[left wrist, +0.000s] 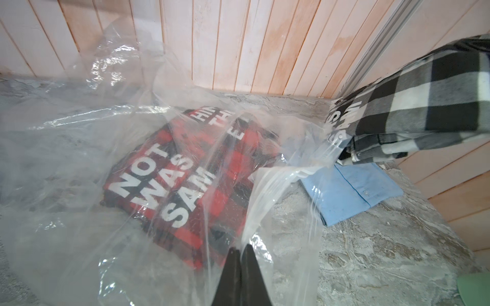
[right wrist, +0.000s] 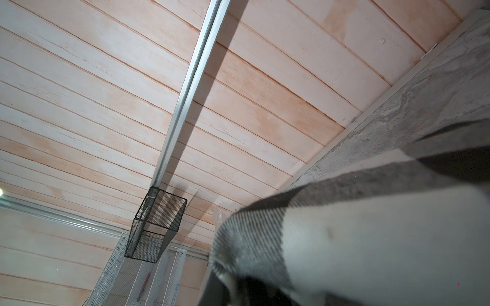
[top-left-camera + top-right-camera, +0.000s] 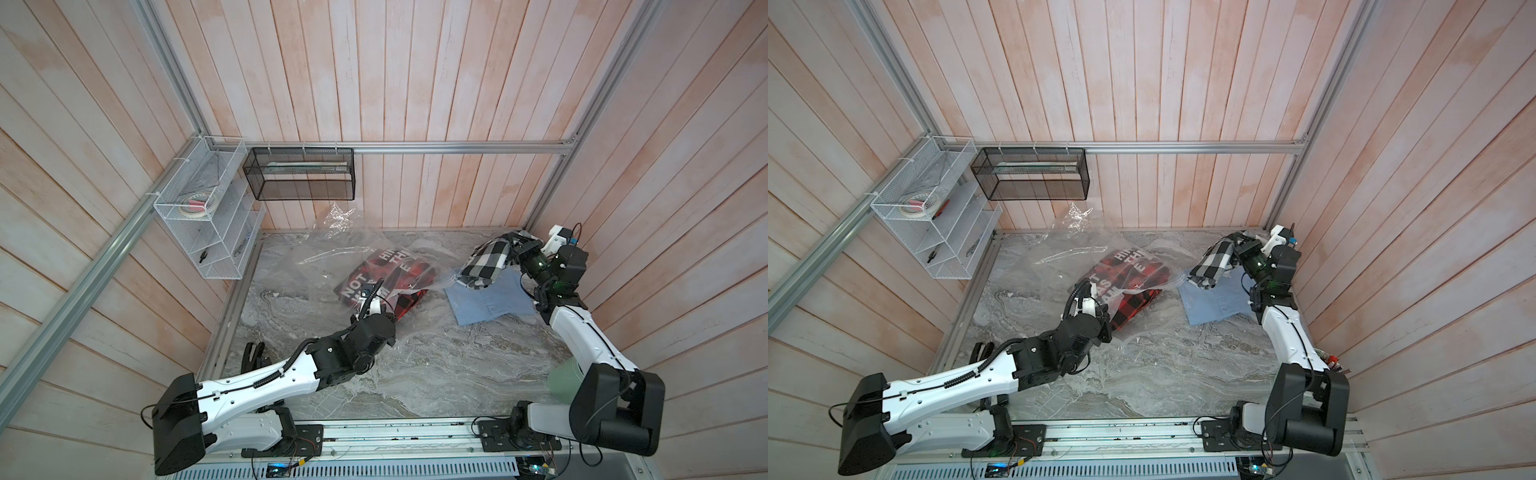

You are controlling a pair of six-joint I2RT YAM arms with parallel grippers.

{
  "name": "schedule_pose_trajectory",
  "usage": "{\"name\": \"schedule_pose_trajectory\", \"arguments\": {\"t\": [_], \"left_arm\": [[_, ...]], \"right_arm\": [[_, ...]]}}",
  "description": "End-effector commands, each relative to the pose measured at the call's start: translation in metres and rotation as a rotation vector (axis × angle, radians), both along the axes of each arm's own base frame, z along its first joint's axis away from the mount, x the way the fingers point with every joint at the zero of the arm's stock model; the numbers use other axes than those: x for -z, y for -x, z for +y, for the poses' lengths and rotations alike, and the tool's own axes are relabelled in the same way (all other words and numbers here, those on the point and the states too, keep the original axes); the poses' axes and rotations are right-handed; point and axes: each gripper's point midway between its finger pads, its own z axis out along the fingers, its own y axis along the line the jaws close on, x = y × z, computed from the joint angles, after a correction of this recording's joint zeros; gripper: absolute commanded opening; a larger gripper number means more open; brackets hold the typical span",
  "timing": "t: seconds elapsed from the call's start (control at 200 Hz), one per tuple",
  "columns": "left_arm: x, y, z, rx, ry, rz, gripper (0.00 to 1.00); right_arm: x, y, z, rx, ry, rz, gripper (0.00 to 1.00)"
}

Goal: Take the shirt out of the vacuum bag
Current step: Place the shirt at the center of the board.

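The vacuum bag (image 3: pixel 332 257) (image 3: pixel 1067 257) (image 1: pixel 79 132) lies crumpled and transparent at the table's middle back. Inside it lies a folded red-and-black plaid shirt (image 3: pixel 382 278) (image 1: pixel 180 180) with white letters. My left gripper (image 1: pixel 240 250) is shut on a fold of the bag's plastic at its near edge. At the far right, my right gripper (image 3: pixel 512 244) is shut on a black-and-white plaid shirt (image 3: pixel 486 262) (image 3: pixel 1214 264) (image 1: pixel 424 100) (image 2: pixel 371 238) and holds it above the table. The shirt's low end hangs by the bag's mouth. The cloth hides the right fingers in the right wrist view.
A folded light-blue shirt (image 3: pixel 490 303) (image 1: pixel 350 193) lies flat under the hanging one. A white wire rack (image 3: pixel 208 216) and a black mesh basket (image 3: pixel 299 174) hang on the back-left walls. A green object (image 3: pixel 563 380) sits by the right arm's base. Wooden walls stand close on three sides.
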Motion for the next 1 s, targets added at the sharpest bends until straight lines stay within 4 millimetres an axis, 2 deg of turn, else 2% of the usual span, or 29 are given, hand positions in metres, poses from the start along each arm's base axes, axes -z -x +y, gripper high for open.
{"name": "schedule_pose_trajectory", "arguments": {"t": [0.0,0.09,0.185,0.43,0.585,0.755,0.995], "left_arm": [[0.004,0.000,0.025,-0.073,-0.022,-0.008,0.00],[0.007,0.002,0.033,-0.086,-0.029,-0.004,0.00],[0.008,0.003,0.039,-0.100,-0.039,-0.001,0.00],[0.012,0.004,0.037,-0.094,-0.040,0.007,0.00],[0.014,0.003,0.035,-0.092,-0.038,0.011,0.00],[0.015,0.003,0.036,-0.093,-0.041,0.012,0.00],[0.015,0.003,0.033,-0.083,-0.036,0.013,0.00]], "right_arm": [[-0.059,-0.006,0.001,-0.021,0.011,-0.189,0.00],[-0.059,-0.014,0.000,-0.020,0.010,-0.196,0.00],[-0.050,-0.023,0.003,-0.020,0.016,-0.189,0.00],[0.004,-0.041,0.025,-0.042,0.033,-0.133,0.00],[0.030,-0.045,0.030,-0.058,0.035,-0.106,0.00],[0.056,-0.040,0.026,-0.035,0.091,-0.080,0.00],[0.109,-0.012,0.015,0.040,0.109,0.007,0.00]]}}
